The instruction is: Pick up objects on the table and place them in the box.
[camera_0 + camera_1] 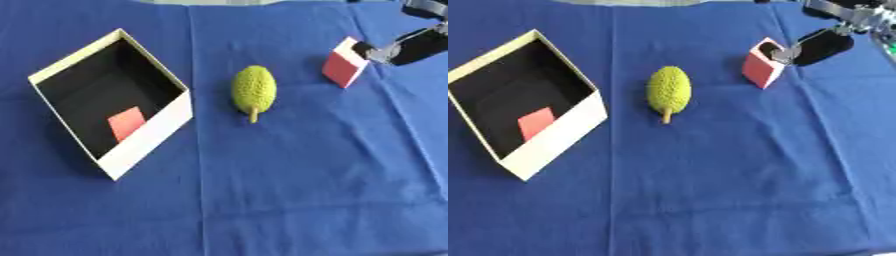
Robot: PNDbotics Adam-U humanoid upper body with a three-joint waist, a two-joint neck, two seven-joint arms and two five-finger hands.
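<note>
A red block with a white top (761, 67) stands on the blue cloth at the upper right. My right hand (824, 46) comes in from the upper right corner and hovers above the block's top right edge; most of the hand is out of frame. A green bumpy fruit with a short stem (254, 90) lies in the middle of the table, apart from the hand. The white box with a black inside (144, 137) sits at the left, turned cornerwise, with a flat pink-red piece (126, 123) on its floor. My left hand shows in neither view.
A blue cloth (289, 200) covers the whole table, with creases running top to bottom. Its near half holds no objects.
</note>
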